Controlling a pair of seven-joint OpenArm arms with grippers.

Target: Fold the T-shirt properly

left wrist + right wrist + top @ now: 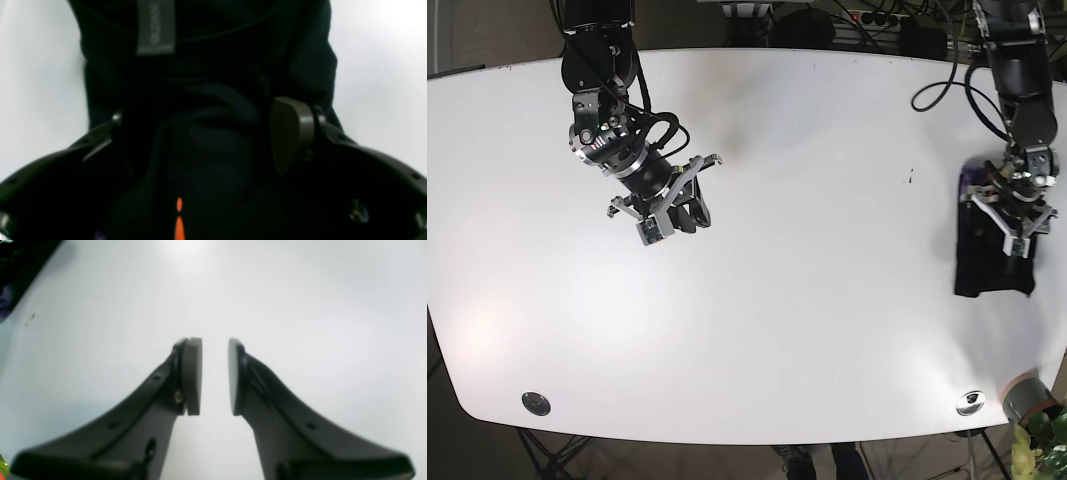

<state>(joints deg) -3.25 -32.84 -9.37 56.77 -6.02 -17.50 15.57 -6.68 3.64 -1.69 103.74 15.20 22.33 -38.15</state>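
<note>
The black T-shirt lies folded into a narrow block at the table's right edge in the base view. In the left wrist view it fills the middle, showing a grey neck label and an orange print. My left gripper is open, with its jaws wide apart on either side of bunched fabric; the base view shows it over the shirt's upper half. My right gripper is empty with a narrow gap between its pads, above bare table far left of the shirt.
The white table has two metal discs near its front edge. A grey pot with a plant stands at the front right corner. Cables hang at the back right. A dark thing shows in the top left corner of the right wrist view.
</note>
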